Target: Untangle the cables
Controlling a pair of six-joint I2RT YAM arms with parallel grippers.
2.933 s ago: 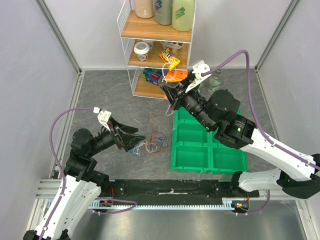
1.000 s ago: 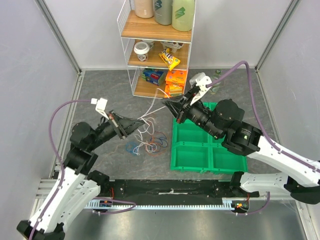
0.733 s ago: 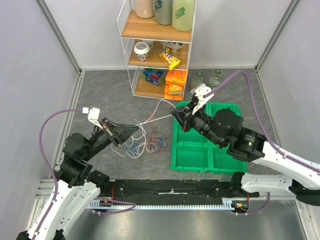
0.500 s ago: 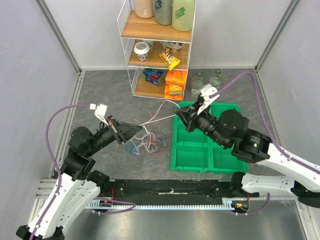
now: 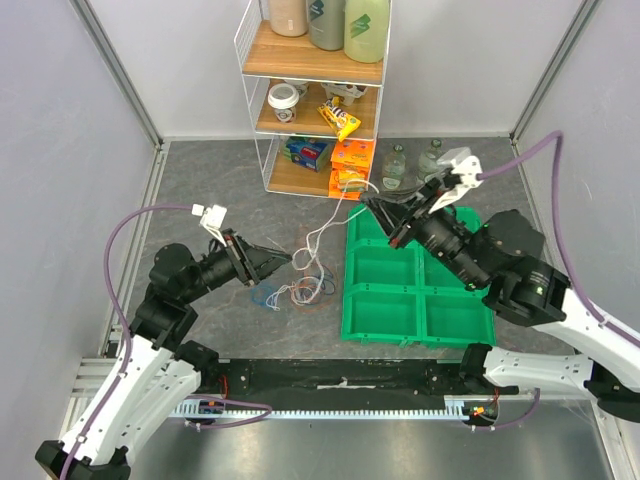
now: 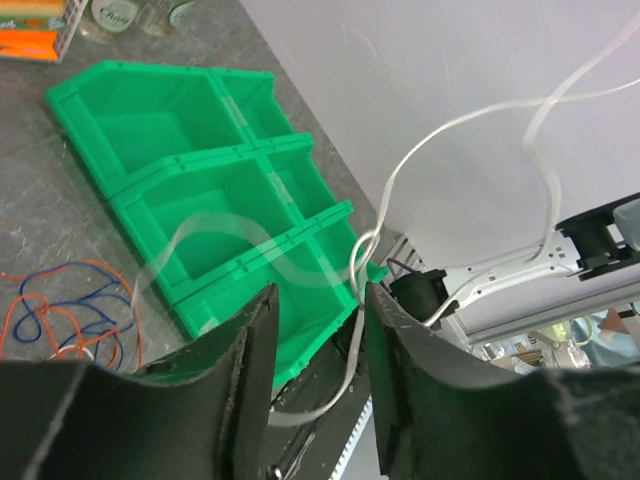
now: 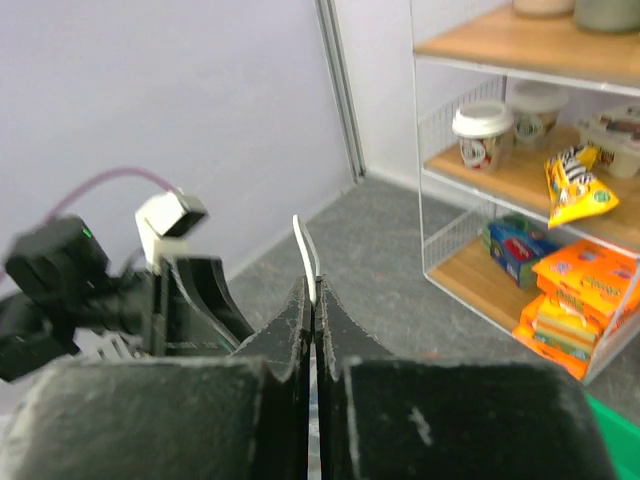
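Note:
A white cable (image 5: 322,232) rises from the tangle of orange, blue and white cables (image 5: 300,292) on the grey floor up to my right gripper (image 5: 368,205). That gripper is shut on the cable's end above the green bin's far left corner. In the right wrist view the white cable (image 7: 305,248) sticks out above the closed jaws of the right gripper (image 7: 313,285). My left gripper (image 5: 285,262) hovers just left of the tangle and is open. In the left wrist view the white cable (image 6: 356,300) runs loose between the parted fingers of the left gripper (image 6: 320,305). Orange and blue loops (image 6: 60,320) lie below.
A green bin (image 5: 385,315) with several compartments sits right of the tangle, also seen as the green bin (image 6: 200,180). A wire shelf (image 5: 315,100) with snacks, cups and bottles stands at the back. Two glass bottles (image 5: 395,162) stand behind the bin.
My left gripper has opened and let go of the white cable. The right arm has swung right and back, drawing the white cable's end away from the tangle.

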